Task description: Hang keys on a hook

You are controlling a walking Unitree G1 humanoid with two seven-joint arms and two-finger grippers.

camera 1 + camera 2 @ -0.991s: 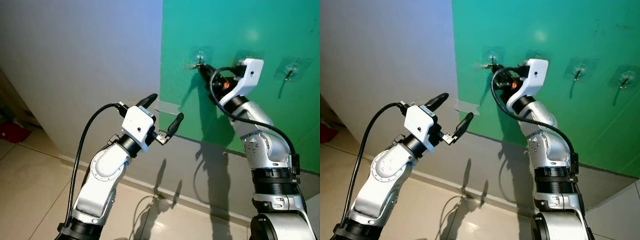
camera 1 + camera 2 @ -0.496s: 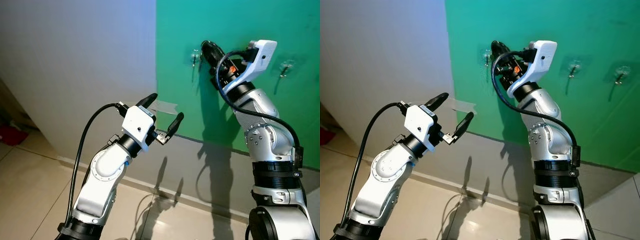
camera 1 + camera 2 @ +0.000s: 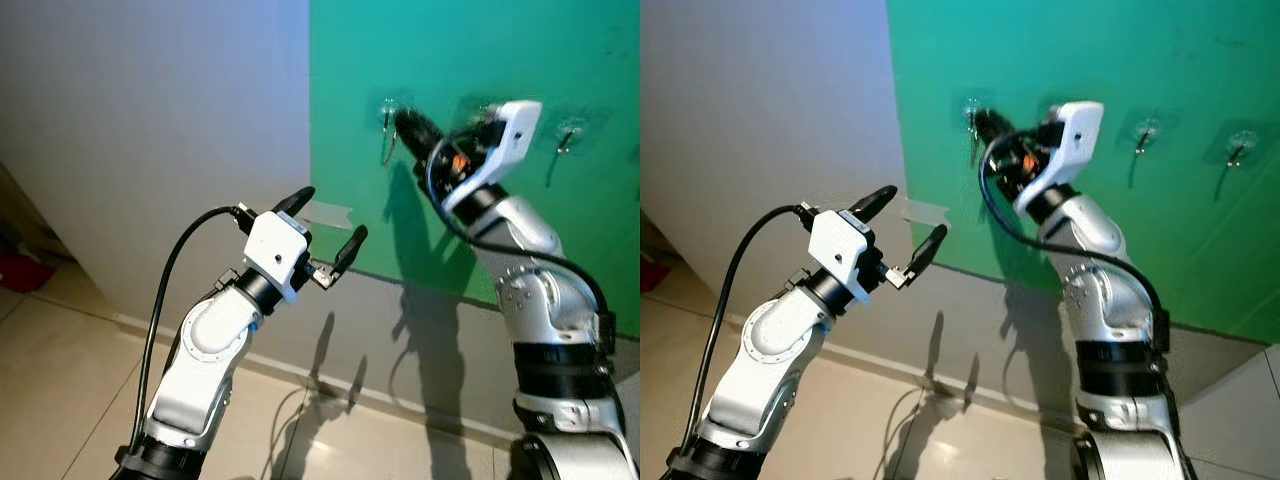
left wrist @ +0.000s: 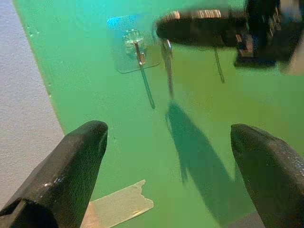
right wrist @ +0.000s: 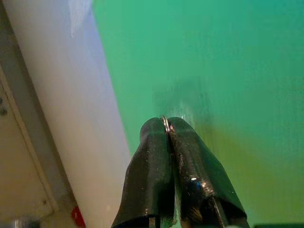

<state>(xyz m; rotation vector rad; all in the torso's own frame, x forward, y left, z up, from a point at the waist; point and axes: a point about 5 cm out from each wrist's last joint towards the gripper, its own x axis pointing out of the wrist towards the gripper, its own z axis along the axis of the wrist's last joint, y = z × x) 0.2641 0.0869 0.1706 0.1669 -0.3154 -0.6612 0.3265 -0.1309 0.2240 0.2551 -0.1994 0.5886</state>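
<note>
Green panel (image 3: 470,60) is covering the wall's right portion, meeting white wall (image 3: 150,110) at a vertical edge. Clear adhesive hooks (image 3: 1148,129) are sticking to the panel in a row. A strip of tape (image 3: 327,213) is bridging the panel's edge onto the white wall.

Right tool (image 5: 167,128) pinches key ring (image 5: 165,122) (thin metal edge) before green panel (image 5: 228,66).

The board (image 3: 480,60) is plain green, the wall (image 3: 150,100) beside it pale grey-white, the floor (image 3: 50,370) beige tile, the hooks (image 3: 1145,133) clear with metal prongs, both arms silver with white wrist housings, and all fingers (image 4: 76,161) glossy black.
</note>
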